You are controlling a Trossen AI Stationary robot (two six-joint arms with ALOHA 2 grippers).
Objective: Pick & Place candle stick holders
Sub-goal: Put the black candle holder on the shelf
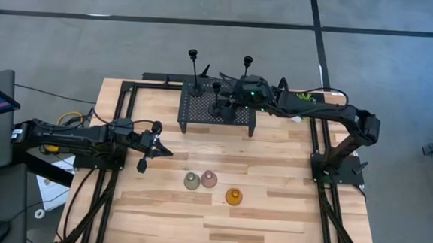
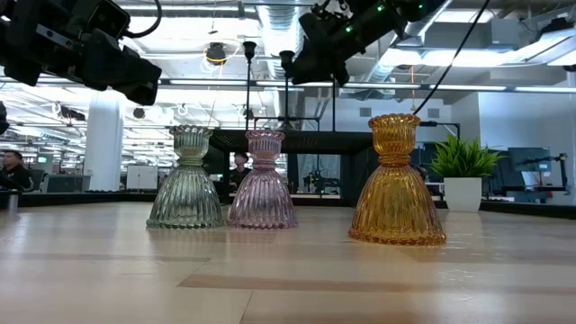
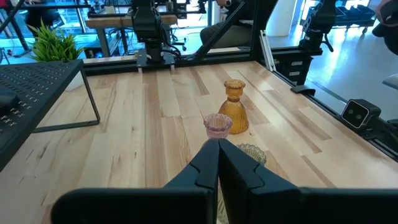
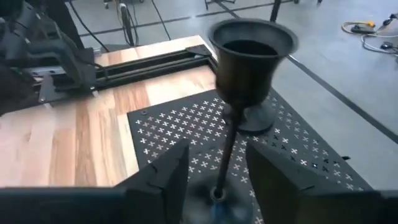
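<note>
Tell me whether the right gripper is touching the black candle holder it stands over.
Apart. The right wrist view shows the right gripper open, with rack visible on both sides between its fingers and the black candle holder stem.

The scene is lit evenly and brightly from ceiling lamps, soft short shadows are cast on the wooden table point(image 1: 271, 208), the amber holder point(image 2: 396, 184) is made to glow against the bright room, and the black holder point(image 4: 249, 68) is seen blurred at close range.
</note>
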